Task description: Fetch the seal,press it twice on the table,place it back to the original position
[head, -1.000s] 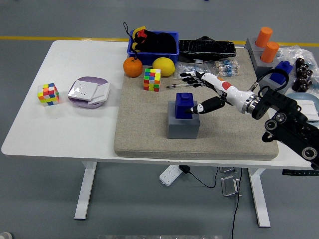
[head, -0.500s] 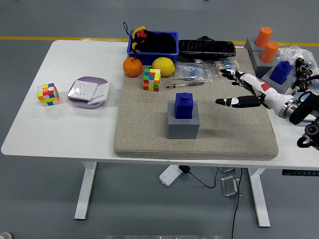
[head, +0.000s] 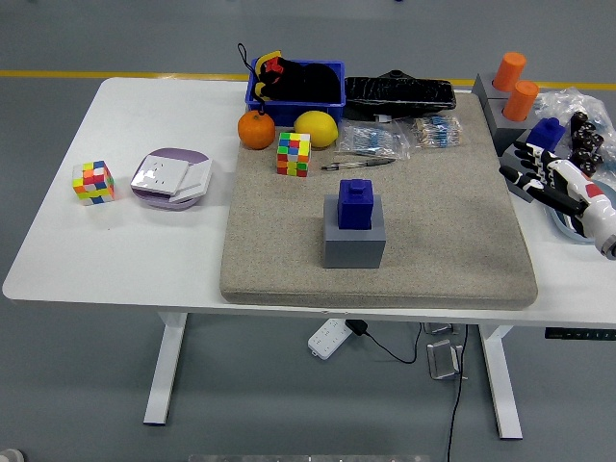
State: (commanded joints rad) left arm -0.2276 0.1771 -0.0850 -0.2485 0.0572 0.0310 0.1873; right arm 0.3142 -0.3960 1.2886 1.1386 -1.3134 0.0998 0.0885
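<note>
Five fingers (head: pixel 525 162) of the right hand (head: pixel 551 178) are spread and hold nothing, hanging at the counter's (head: pixel 164 250) right side, just off the beige mat's (head: pixel 452 221) right edge. Nearest them, touching or nearly so, sit a second blue seal (head: pixel 549 133) on its grey stand and a clutter of dark parts and clear bags, so any swing outward or back risks knocking those, or closing on the wrong seal. The task's blue seal (head: pixel 355 204) stands well away to the fingers' left, upright on its grey block (head: pixel 354 243) in the mat's middle; a sideways bump there could tip it off its block. Between fingers and seal the mat is bare, giving clear room. Beyond it lie a pen (head: pixel 356 165), Rubik's cube (head: pixel 294 154), lemon (head: pixel 316 129) and orange (head: pixel 256 129).
</note>
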